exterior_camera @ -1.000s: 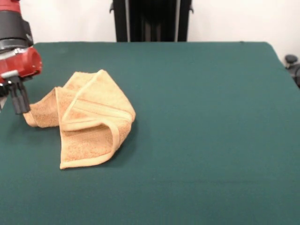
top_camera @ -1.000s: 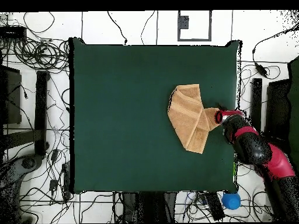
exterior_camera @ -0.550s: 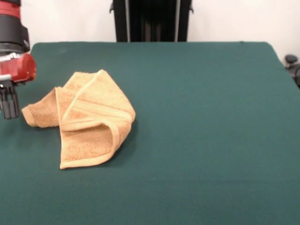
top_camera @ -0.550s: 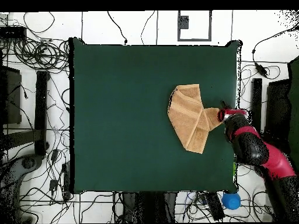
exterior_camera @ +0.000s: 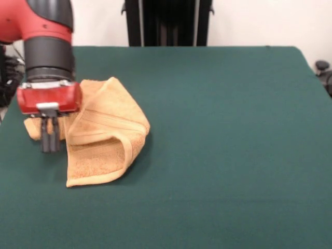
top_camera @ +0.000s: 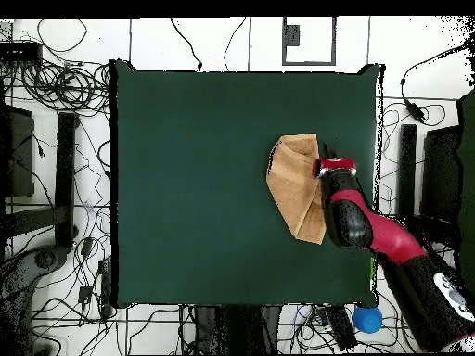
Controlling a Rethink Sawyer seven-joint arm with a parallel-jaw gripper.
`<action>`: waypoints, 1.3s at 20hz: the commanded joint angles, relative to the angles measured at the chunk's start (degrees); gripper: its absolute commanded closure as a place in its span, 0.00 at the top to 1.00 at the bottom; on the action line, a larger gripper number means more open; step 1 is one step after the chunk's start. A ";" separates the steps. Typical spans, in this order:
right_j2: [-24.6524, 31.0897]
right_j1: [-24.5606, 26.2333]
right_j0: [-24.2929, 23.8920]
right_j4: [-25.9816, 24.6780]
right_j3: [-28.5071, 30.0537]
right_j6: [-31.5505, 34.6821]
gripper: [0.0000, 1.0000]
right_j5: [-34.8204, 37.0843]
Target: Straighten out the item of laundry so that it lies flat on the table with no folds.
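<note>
Front view: the towel (exterior_camera: 101, 132) lies crumpled at the left of the green tabletop (exterior_camera: 233, 129), a near flap doubled back into a rolled loop and a far corner folded over. The claw (exterior_camera: 50, 141) hangs over its left corner, its two black fingers pressed together and holding nothing. A good move would likely part them, pinch one hemmed corner low, and draw it outward so the layers slide apart. The looped tan terry looks soft, with a flat woven band.
</note>
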 commanded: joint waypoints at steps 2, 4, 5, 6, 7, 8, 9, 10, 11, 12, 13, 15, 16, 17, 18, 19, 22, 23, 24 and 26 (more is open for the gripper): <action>-9.12 0.29 9.36 8.33 3.67 15.39 0.00 -5.58; -9.09 -0.73 10.09 9.26 3.98 14.67 0.00 -4.42; -8.79 -0.89 10.16 9.42 3.94 14.30 0.00 -3.65; -8.17 -1.15 10.16 9.37 3.70 13.68 0.00 -2.16; -7.30 -1.11 9.92 9.27 3.41 13.09 0.00 -0.65; -6.44 -1.07 9.67 9.16 3.13 12.49 0.00 0.86; -5.87 -1.02 9.51 9.14 2.92 12.05 0.00 1.85; -4.20 -0.66 8.70 8.83 2.69 11.15 0.00 4.27; -2.96 -0.23 7.99 8.66 2.63 10.60 0.00 5.79; -0.54 0.99 6.40 8.71 2.95 9.86 0.00 8.84; 0.20 1.35 5.87 9.13 3.40 9.75 0.00 10.21; -0.25 1.69 5.51 15.22 6.16 11.55 0.00 17.80; -1.54 0.16 6.29 18.04 7.88 12.71 0.00 20.80; -1.81 -0.44 6.37 19.52 8.79 12.96 0.00 22.80; -2.07 -1.05 6.46 21.00 9.70 13.20 0.00 24.80; -2.18 -1.47 6.49 21.68 10.07 12.91 0.00 25.72; -2.03 -2.80 6.22 23.84 10.80 11.31 0.00 30.02; -1.82 -2.89 6.06 24.22 10.87 10.80 0.00 30.87; -1.56 -3.24 5.99 25.02 11.01 10.29 0.00 32.71; -0.89 -2.96 5.62 26.37 11.19 9.77 0.00 35.08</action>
